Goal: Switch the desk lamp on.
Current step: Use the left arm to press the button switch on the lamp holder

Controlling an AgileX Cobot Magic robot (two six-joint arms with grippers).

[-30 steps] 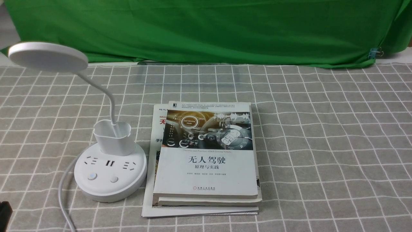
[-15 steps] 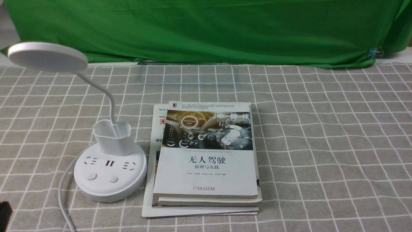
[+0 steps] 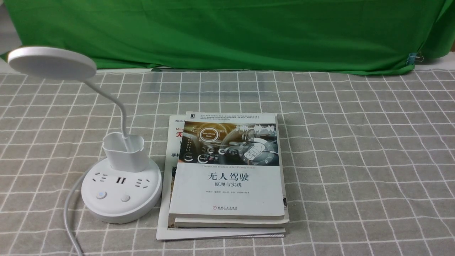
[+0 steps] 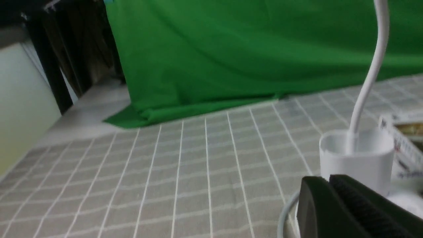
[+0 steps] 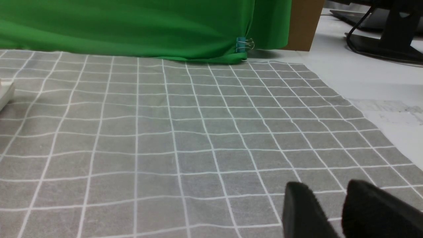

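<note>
The white desk lamp (image 3: 121, 195) stands on the left of the checked cloth, unlit. Its disc head (image 3: 51, 62) leans left on a thin neck rising from a cup holder (image 3: 125, 151). Two round buttons (image 3: 101, 195) sit at the front of the base, and a white cord (image 3: 69, 213) runs off toward the near edge. Neither gripper shows in the front view. In the left wrist view my left gripper (image 4: 328, 178) is shut and empty, close in front of the cup holder (image 4: 357, 158), beside the cord (image 4: 284, 211). My right gripper (image 5: 327, 188) is open over bare cloth.
A stack of books (image 3: 227, 174) lies just right of the lamp base. A green backdrop (image 3: 227, 32) hangs along the far edge, held by a clip (image 3: 414, 58). The cloth's right edge meets a white tabletop (image 5: 390, 109).
The dark tip of my left gripper at the bottom left corner of the front view has gone out of that view. The lamp has shifted a hair to the left.
</note>
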